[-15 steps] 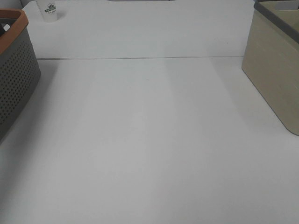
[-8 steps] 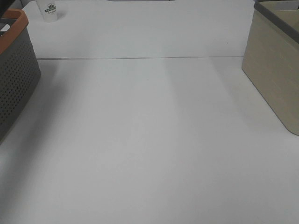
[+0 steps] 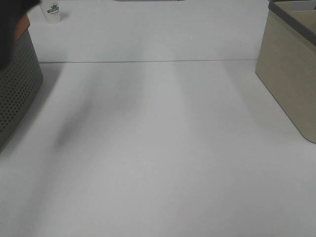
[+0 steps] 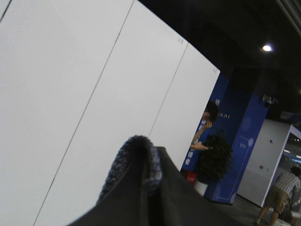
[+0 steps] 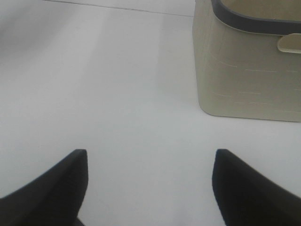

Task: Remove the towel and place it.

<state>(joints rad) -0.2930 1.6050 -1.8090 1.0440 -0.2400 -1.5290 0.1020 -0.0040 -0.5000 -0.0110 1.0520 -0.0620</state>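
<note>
Left claw: closed on the towel point(image 4: 135, 160); I see its hem lower centre.
Right claw point(image 5: 148, 181): spread wide, empty, over the table point(image 5: 117, 94); beige basket point(image 5: 244, 70) upper right.

A dark blur point(image 3: 10, 24) hides part of the grey basket's point(image 3: 17, 94) rim; picture edges cut off both it and the beige basket point(image 3: 289, 74). The towel's point(image 4: 136, 160) fold shows beyond the left gripper's jaws.
</note>
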